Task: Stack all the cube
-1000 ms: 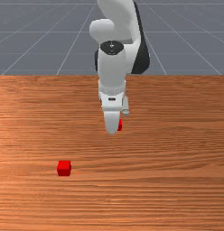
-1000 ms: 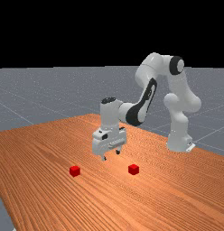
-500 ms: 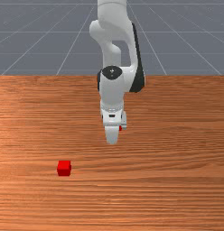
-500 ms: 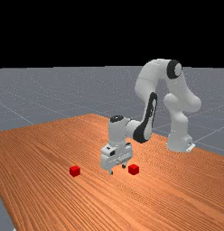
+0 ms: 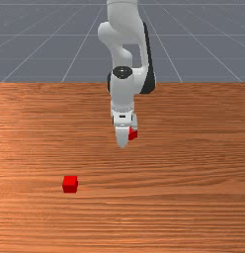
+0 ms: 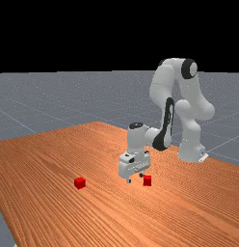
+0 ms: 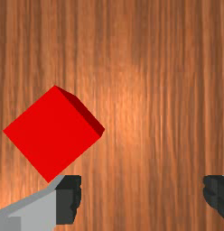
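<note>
Table [image 5: 193, 212]: orange-brown wood. White and grey arm [image 6: 162, 87] reaches over it from the front view's far side. Gripper [image 6: 135, 178] low, fingers [image 7: 68, 200] wide apart, nothing between them. First cube [image 7: 50, 133] lies outside that gap, just beside one fingertip, toward the far view's right; contact cannot be told. It sits cornerwise to the line joining the fingers, so a square grip probably calls for a sideways shift and a turn of the wrist. Plain red, flat on the wood, one side darker. Second cube [image 5: 70, 184], also red, rests well apart, front view's near left. Nothing stacked; likely early work.
</note>
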Controlling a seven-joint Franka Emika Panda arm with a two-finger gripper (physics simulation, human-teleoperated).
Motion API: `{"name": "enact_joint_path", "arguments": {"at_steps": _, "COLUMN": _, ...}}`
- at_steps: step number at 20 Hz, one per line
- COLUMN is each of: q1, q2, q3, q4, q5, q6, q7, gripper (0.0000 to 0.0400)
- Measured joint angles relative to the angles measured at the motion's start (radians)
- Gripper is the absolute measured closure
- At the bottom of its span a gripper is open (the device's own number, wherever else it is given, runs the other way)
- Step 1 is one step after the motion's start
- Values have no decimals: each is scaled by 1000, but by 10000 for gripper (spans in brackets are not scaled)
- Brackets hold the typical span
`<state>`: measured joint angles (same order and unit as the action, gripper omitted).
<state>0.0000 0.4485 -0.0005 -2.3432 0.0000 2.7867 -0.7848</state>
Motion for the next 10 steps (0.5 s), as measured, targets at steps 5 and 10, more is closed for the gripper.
{"name": "enact_joint_path", "arguments": {"at_steps": 5, "q1": -1, "q2": -44, "q3": 1, "q4": -94, "q5": -1, "q6": 58, "q7": -3, "gripper": 0}}
{"name": "enact_joint_path", "arguments": {"at_steps": 10, "q1": 18, "q2": -92, "q3": -4, "q4": -96, "q5": 5, "q6": -7, "q7": 48, "gripper": 0}}
